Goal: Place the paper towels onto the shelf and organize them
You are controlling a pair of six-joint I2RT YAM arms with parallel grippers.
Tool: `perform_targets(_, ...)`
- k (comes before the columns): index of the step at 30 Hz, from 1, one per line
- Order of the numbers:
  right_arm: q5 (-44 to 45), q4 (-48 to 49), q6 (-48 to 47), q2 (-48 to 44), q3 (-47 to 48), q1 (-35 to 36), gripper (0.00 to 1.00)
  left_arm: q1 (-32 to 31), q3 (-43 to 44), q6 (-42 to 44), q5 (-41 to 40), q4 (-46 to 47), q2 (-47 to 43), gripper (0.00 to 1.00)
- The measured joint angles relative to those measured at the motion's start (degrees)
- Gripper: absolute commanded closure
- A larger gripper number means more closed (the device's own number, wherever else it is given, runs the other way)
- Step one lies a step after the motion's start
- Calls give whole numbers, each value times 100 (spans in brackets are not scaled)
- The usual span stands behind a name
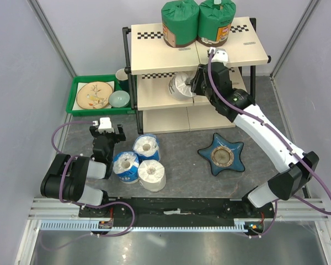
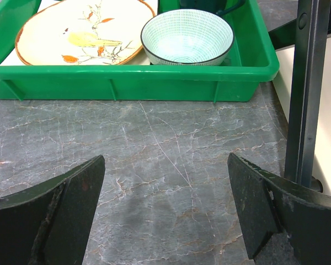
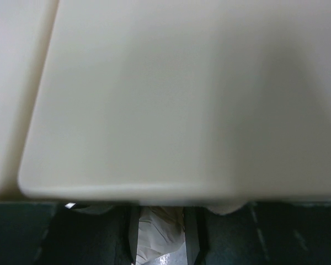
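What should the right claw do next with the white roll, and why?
Probably ease the plain white paper roll a little deeper onto the black-framed shelf's cream middle board, then let go. The right claw is shut on it, and the roll only sits partway under the top board.

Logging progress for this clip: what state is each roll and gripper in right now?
Green rolls: upright on the shelf top board.
Held white roll: at the middle tier, gripped.
Table rolls: three, standing on end, unshelved.
Right gripper: shut on the held white roll.
Left gripper: open, empty, above the table.
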Motion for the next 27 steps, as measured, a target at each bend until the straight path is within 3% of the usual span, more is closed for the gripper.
perform_targets(13,107,94,48,131,131,181,42,2,0,0,0,0,0,1)
perform_targets(27,138,166,48,131,216,201,36,2,0,0,0,0,0,1)
